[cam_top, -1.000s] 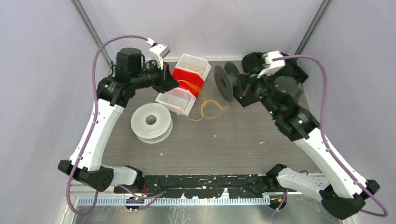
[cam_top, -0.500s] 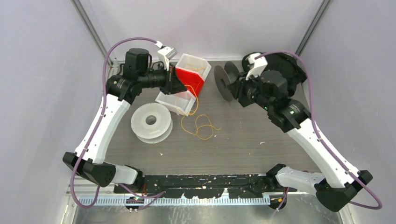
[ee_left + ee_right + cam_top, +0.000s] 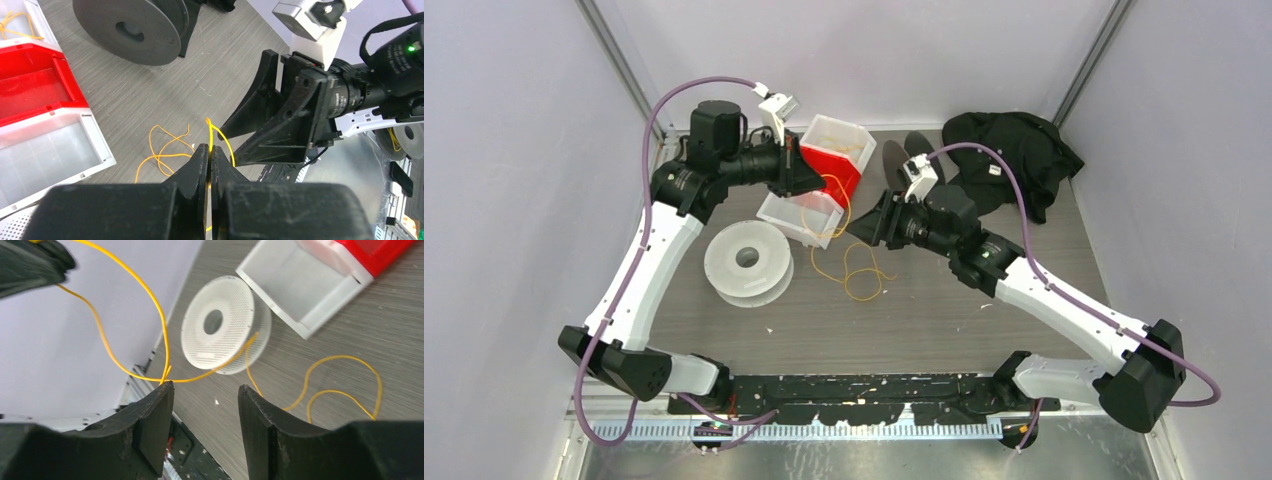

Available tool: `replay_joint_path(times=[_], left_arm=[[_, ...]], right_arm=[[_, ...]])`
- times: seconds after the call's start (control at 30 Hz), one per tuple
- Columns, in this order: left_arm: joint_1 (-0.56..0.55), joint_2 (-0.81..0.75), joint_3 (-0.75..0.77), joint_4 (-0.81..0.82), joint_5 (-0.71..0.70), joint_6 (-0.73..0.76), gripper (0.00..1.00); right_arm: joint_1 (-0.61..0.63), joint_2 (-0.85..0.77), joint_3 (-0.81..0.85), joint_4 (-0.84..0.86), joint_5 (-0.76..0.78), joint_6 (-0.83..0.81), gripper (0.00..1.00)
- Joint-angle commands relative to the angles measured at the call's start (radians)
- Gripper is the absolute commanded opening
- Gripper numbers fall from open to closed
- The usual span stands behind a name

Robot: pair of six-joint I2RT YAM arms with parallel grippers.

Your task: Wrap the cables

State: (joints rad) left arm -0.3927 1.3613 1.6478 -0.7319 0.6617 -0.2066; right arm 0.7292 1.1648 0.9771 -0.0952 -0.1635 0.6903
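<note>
- Over the table's (image 3: pixel 924 310) middle, toward its far edge: holding up one stretch of the cable (image 3: pixel 856 275), pinched high, with the rest hanging down into loose loops on the surface just nearside of the bins.
- Wound onto nothing so far; judged as barely begun, with all of the wrapping left to do.
- Clamped hard on that raised strand with the left gripper (image 3: pixel 209 155), jaws pressed together, above the white bin (image 3: pixel 799 215) and beside the red bin (image 3: pixel 829 165).
- Spread wide with the right gripper (image 3: pixel 205 390), grasping nothing; brushed at one fingertip by the strand, or nearly so, but not nipping it.
- Probably calling for a second hold on the cord before any winding can start.
- Lying flat toward the left edge, near the bins: white spool (image 3: pixel 747 258), bare of cord as far as can be told.
- Standing on edge near the far edge, behind the right arm: dark spool (image 3: pixel 132 30), likewise bare.
- Heaped in the far right corner, well apart from the cord: black cloth (image 3: pixel 1014 150).
</note>
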Motion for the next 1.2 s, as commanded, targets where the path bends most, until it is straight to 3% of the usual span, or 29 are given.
replay_joint_path(times=[0.0,0.3,0.63,0.77,0.9,0.97,1.17], left_arm=[[-0.002,-0.019,-0.002,0.067,-0.007,-0.026,0.00],[-0.002,-0.020,0.000,0.070,-0.011,-0.029,0.00],[-0.003,-0.022,0.001,0.070,0.005,-0.036,0.01],[-0.003,-0.019,0.001,0.070,0.014,-0.037,0.01],[-0.005,-0.017,0.001,0.064,0.019,-0.032,0.01],[-0.005,-0.015,-0.002,0.060,0.022,-0.027,0.01],[-0.007,0.009,-0.013,0.057,0.010,-0.027,0.00]], right_arm=[[0.022,-0.019,0.004,0.187,0.014,0.118,0.56],[0.023,-0.062,-0.006,0.153,0.091,0.106,0.59],[0.026,0.033,0.014,0.230,0.001,0.150,0.59],[0.027,0.052,0.034,0.211,0.020,0.122,0.47],[0.026,0.029,0.037,0.182,0.065,0.092,0.24],[0.024,0.010,0.043,0.147,0.093,0.061,0.04],[0.024,-0.067,0.095,-0.087,0.218,-0.073,0.00]])
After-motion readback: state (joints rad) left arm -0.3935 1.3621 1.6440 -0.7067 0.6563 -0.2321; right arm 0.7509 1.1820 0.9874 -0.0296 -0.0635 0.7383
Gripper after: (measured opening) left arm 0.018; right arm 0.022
